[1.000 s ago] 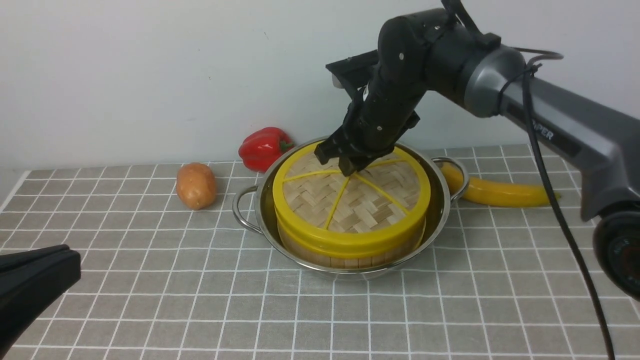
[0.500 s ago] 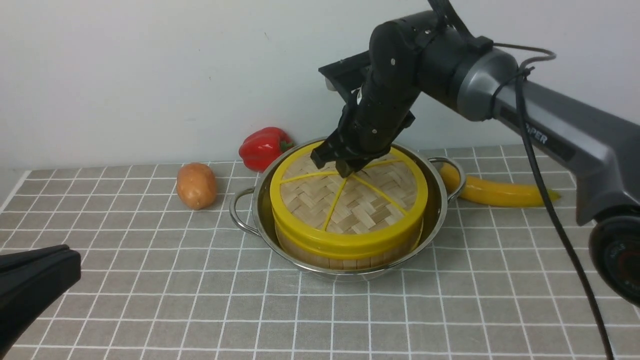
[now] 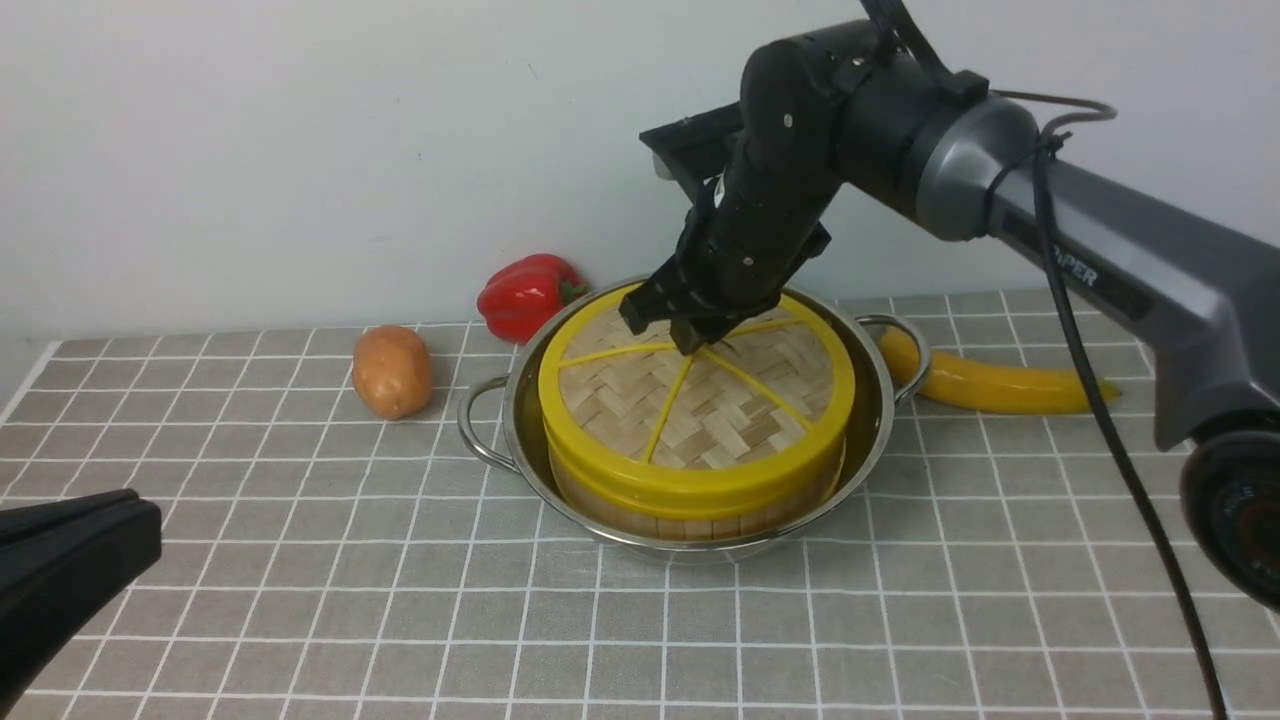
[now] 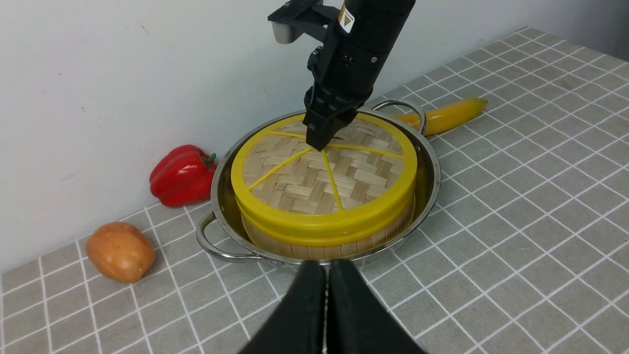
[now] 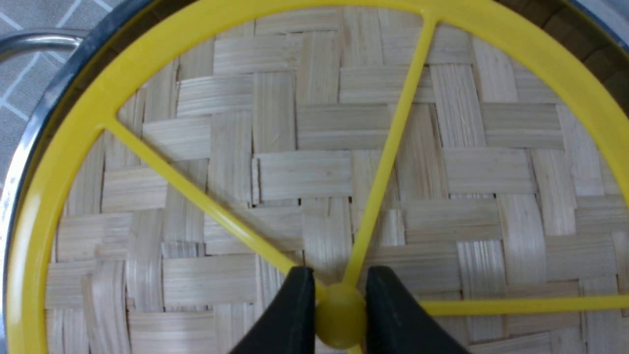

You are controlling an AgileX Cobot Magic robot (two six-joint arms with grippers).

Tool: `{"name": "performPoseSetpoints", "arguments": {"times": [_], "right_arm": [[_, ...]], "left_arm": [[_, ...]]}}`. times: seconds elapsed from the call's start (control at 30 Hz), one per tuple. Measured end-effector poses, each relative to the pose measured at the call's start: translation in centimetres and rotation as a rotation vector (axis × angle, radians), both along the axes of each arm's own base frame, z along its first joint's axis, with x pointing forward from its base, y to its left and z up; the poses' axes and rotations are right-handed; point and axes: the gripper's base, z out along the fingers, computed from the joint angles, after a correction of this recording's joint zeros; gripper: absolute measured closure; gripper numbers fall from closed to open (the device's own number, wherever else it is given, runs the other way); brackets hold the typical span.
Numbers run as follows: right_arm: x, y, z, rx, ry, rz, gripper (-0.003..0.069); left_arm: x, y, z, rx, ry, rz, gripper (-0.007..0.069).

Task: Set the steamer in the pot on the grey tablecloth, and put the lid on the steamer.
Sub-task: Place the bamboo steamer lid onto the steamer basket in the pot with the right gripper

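Observation:
The shiny steel pot (image 3: 512, 425) stands on the grey tablecloth (image 3: 900, 600). The steamer (image 3: 690, 518) sits inside it, its pale wall showing under the lid (image 3: 720, 410), which lies flat on top. My right gripper (image 3: 690, 338) reaches down onto the lid's centre and is shut on the small yellow knob (image 5: 340, 314), one finger on each side, seen in the right wrist view (image 5: 340, 295). My left gripper (image 4: 327, 269) is shut and empty, high over the cloth in front of the pot (image 4: 216, 236); it shows at the front view's lower left (image 3: 140, 525).
A red bell pepper (image 3: 527, 295) and a potato (image 3: 392, 370) lie to the back left of the pot. A yellow banana (image 3: 990, 385) lies by the pot's right handle. A white wall stands close behind.
My right gripper with the lid's knob has moved slightly left, and the pot, steamer and lid shifted left with it. The left gripper has not moved.

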Motion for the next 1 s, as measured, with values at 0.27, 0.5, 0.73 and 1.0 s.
{"name": "performPoseSetpoints", "arguments": {"times": [0.27, 0.5, 0.73, 1.0], "right_arm": [[-0.78, 0.68, 0.30, -0.005, 0.012, 0.020, 0.0512], [-0.68, 0.56, 0.29, -0.032, -0.007, 0.022, 0.0512], [-0.52, 0.28, 0.25, -0.066, -0.026, 0.021, 0.0512], [-0.52, 0.28, 0.25, -0.072, -0.031, 0.037, 0.0512]], "left_arm": [[0.00, 0.00, 0.00, 0.001, -0.001, 0.000, 0.0622], [0.03, 0.06, -0.02, 0.011, -0.004, 0.004, 0.0622], [0.04, 0.09, -0.02, 0.018, -0.007, 0.004, 0.0622], [0.04, 0.09, -0.02, 0.018, -0.007, 0.004, 0.0622]]}}
